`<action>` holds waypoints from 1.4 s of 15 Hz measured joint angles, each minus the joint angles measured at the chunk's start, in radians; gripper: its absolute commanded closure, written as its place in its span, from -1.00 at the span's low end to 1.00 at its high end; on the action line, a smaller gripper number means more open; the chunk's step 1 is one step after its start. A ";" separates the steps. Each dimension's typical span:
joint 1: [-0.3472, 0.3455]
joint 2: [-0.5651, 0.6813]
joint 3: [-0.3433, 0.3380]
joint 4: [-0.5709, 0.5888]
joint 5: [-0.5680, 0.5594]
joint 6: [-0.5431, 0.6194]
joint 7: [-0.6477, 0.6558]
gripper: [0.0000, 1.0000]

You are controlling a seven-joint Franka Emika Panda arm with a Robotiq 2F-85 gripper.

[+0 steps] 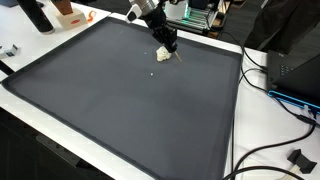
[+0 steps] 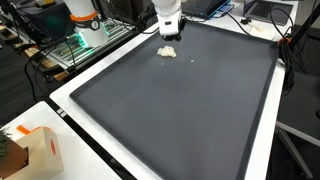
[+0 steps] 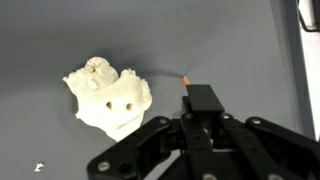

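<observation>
A white lump of dough or clay with two small holes lies on the dark mat (image 3: 230,40), left of my gripper (image 3: 203,98). The jaws are pressed together, and a thin stick with an orange tip (image 3: 185,76) pokes out from between them, its tip resting near the mat just right of the lump. In both exterior views the gripper (image 1: 166,42) (image 2: 168,32) hangs over the far part of the mat, right above the white lump (image 1: 163,57) (image 2: 168,51). A tiny white crumb (image 1: 152,71) (image 2: 194,58) lies close by.
The big dark mat (image 1: 130,110) (image 2: 190,110) covers a white table. An orange and white box (image 2: 40,150) (image 1: 68,12) and a dark bottle (image 1: 36,15) stand off the mat. Cables (image 1: 285,100) and a black laptop (image 1: 295,60) lie beside one edge; equipment (image 2: 85,30) stands behind.
</observation>
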 measured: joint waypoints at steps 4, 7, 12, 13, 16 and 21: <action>0.000 0.000 -0.001 0.000 0.014 0.000 0.000 0.94; 0.000 0.000 -0.002 0.000 0.020 0.000 0.001 0.94; 0.000 -0.006 -0.004 0.000 0.020 -0.003 0.026 0.94; 0.000 -0.009 -0.006 0.000 0.020 -0.003 0.034 0.94; 0.000 -0.026 -0.009 0.000 0.015 -0.004 0.065 0.94; 0.001 -0.075 -0.011 0.000 -0.021 -0.005 0.146 0.94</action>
